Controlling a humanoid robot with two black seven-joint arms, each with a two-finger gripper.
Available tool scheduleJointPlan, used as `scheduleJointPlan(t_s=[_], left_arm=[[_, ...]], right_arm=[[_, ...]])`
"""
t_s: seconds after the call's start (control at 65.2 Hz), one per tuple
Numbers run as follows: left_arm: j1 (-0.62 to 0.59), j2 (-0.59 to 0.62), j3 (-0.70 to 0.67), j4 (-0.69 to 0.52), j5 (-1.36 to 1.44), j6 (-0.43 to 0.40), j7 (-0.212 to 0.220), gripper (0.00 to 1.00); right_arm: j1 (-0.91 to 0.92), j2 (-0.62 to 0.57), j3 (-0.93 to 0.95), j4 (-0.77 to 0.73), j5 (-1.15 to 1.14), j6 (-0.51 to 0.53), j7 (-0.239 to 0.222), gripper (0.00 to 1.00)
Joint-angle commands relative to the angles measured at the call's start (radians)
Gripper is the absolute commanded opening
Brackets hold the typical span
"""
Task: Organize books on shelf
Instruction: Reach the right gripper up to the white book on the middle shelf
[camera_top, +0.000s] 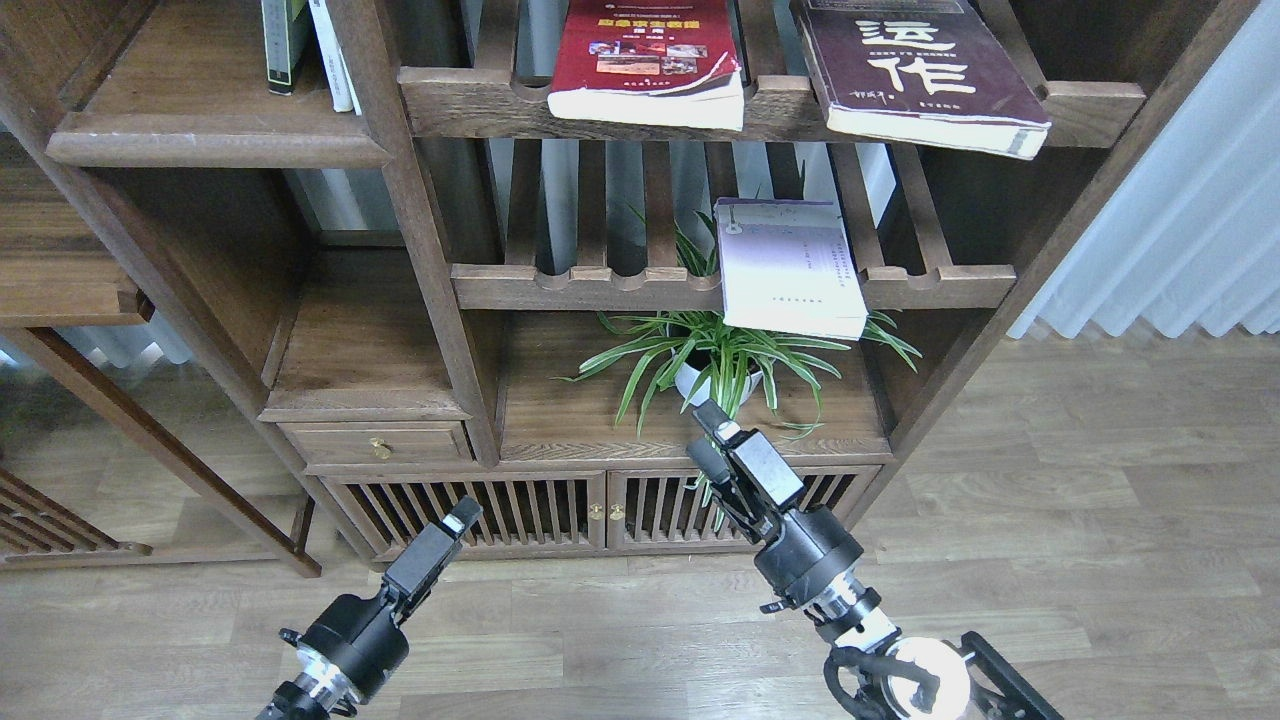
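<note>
Three books lie flat, overhanging the slatted racks. The bright red book (648, 60) and the dark maroon book (915, 70) with cream characters rest on the upper rack. The pale lavender-white book (790, 265) sits on the lower rack. The shelf (200, 120), a solid brown board with a rounded edge, is at the upper left. Both grippers hang low before the cabinet, far below the books. My left gripper (462, 515) is seen side-on, its fingers merged. My right gripper (708, 438) has its fingers apart and holds nothing.
Two upright books (300, 45) stand at the right end of the shelf. A potted spider plant (720, 365) sits in the bay just beyond my right gripper. A small drawer (378, 443) and slatted cabinet doors (600, 510) are below. White curtains (1180, 220) hang on the right.
</note>
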Motion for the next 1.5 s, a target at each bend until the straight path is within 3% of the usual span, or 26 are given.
scheduleJointPlan(t_s=[0.0,0.23,0.43,0.982,1.274,1.381,1.489], left_arm=[[-0.019,0.000,0.006,0.024,-0.007,0.000,0.011,1.00],[-0.035,0.000,0.016,0.030,-0.009,0.000,0.002,1.00],[-0.015,0.000,-0.043,0.015,-0.141,0.000,0.000,1.00],[0.013,0.000,-0.149,0.054,-0.153,0.000,0.000,1.00],[0.017,0.000,-0.157,0.059,-0.153,0.000,0.000,1.00],[0.027,0.000,-0.157,0.059,-0.153,0.000,0.000,1.00],[0.030,0.000,-0.157,0.059,-0.153,0.000,0.000,1.00]], right_arm=[[0.003,0.000,0.000,-0.012,0.001,0.000,0.000,0.99],[0.044,0.000,-0.010,-0.082,0.001,0.000,0.002,0.99],[0.125,0.000,-0.010,-0.268,0.000,0.000,0.014,0.99],[0.207,0.000,-0.070,-0.285,0.001,0.000,0.009,0.99],[0.378,0.000,-0.073,-0.412,0.011,0.000,0.031,0.99],[0.411,0.000,-0.061,-0.414,0.021,0.000,0.071,0.99],[0.463,0.000,-0.058,-0.414,0.081,-0.028,0.172,0.99]])
